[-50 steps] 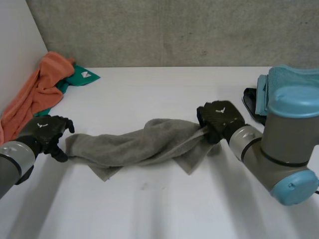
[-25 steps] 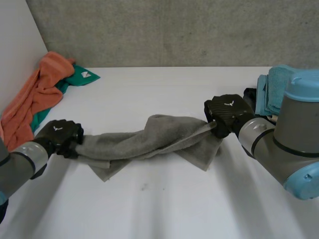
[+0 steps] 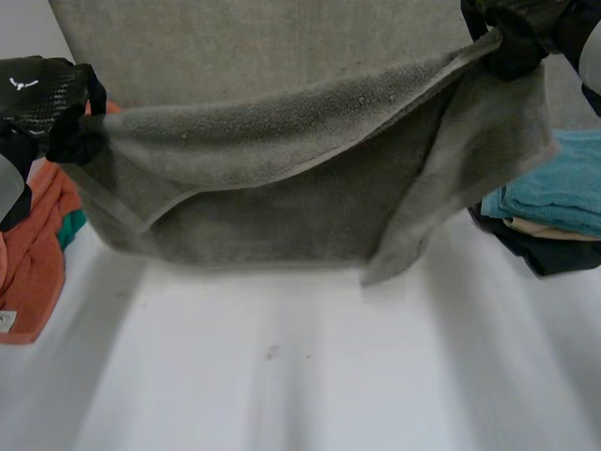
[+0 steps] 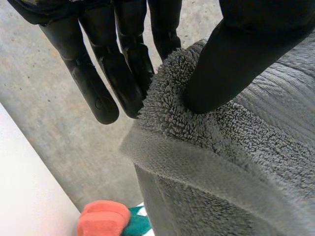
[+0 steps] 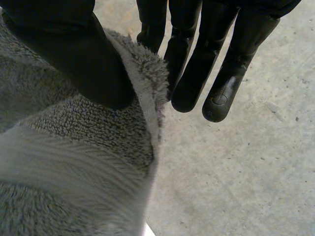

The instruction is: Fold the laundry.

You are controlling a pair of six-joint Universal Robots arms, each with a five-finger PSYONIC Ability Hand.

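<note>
Left robot hand (image 3: 39, 99) is pinching 1 upper corner of the grey towel (image 3: 282, 197) between thumb and fingers. The right robot hand (image 3: 515, 33) is pinching the opposite upper corner the same way. The towel is hanging stretched between them over the white desk (image 3: 282, 376), partly doubled over itself. An orange cloth (image 3: 33, 272) is lying beside the left arm, and a folded teal towel (image 3: 563, 183) beside the right.
</note>
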